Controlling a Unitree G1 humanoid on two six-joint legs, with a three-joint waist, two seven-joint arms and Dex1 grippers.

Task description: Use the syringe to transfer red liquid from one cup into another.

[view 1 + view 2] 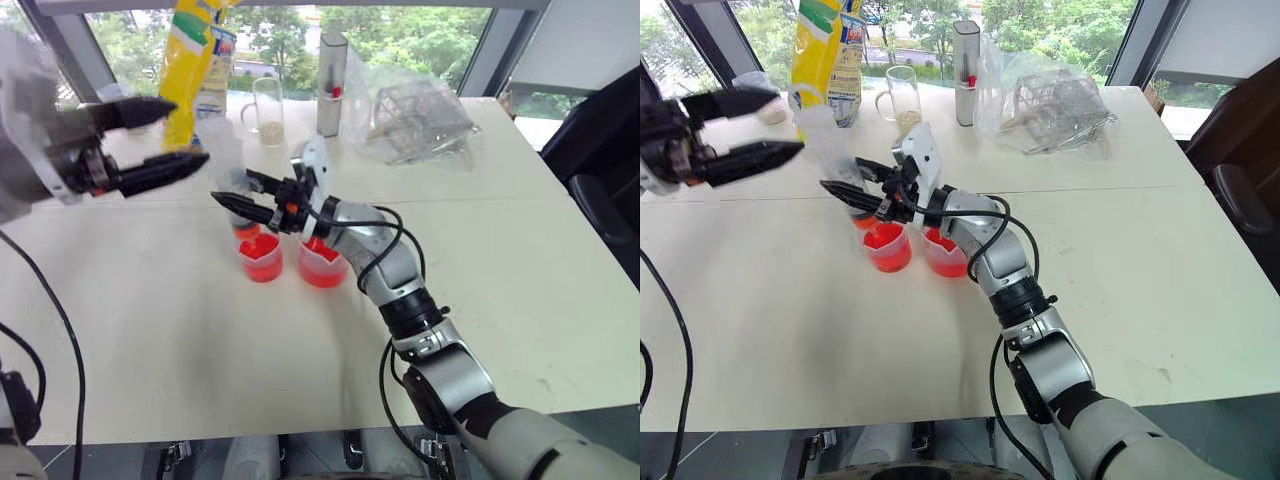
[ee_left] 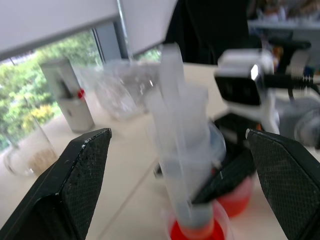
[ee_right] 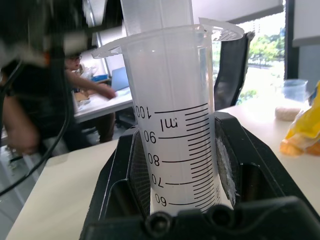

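right claw (image 1: 240,195) clamps syringe (image 3: 172,125) upright | left claw (image 1: 165,140) agape

A: Daylight pours in from the tall glass windows (image 1: 400,35) behind the pale cream surface (image 1: 520,250); everything is bright, shadows soft.

B: Sharpness?

A: The head views are crisp. In the left wrist view, the thick clear plastic syringe (image 2: 182,150) near the lens is blurred.
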